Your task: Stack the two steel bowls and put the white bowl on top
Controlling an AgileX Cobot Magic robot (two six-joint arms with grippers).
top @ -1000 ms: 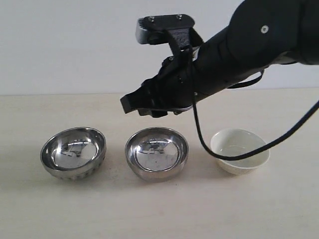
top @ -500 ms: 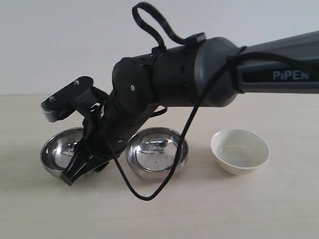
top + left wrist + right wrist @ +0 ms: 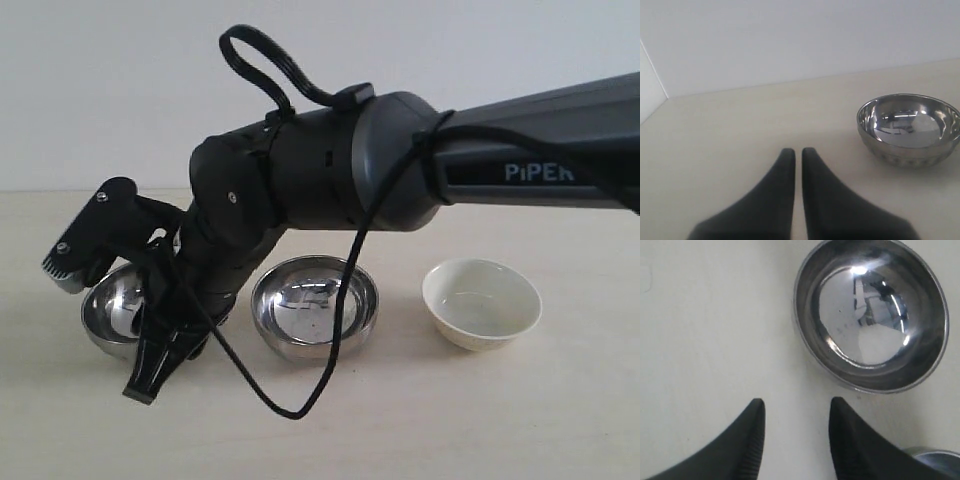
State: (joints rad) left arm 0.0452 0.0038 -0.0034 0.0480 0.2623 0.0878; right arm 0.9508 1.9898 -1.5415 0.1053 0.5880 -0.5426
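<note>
Two steel bowls stand on the table, the left one [image 3: 112, 312] partly hidden by my right arm and the middle one [image 3: 314, 305] crossed by the arm's black cable. The white bowl [image 3: 481, 302] sits on the right, apart from them. My right gripper [image 3: 148, 382] reaches across and points down at the table just in front of the left steel bowl. In the right wrist view it [image 3: 797, 402] is open and empty, with one steel bowl [image 3: 870, 315] beyond the tips and another's rim [image 3: 936, 457] beside a finger. My left gripper [image 3: 795, 150] is shut, a steel bowl [image 3: 910, 129] off to its side.
My right arm's thick body [image 3: 330, 170] and its looping black cable [image 3: 290, 400] hang over the left and middle bowls. The beige table [image 3: 450, 420] runs to a pale wall [image 3: 120, 90] behind.
My right arm swung from above the middle steel bowl down and left. Its gripper now sits lower, above the table in front of the left steel bowl. The bowls have not moved.
</note>
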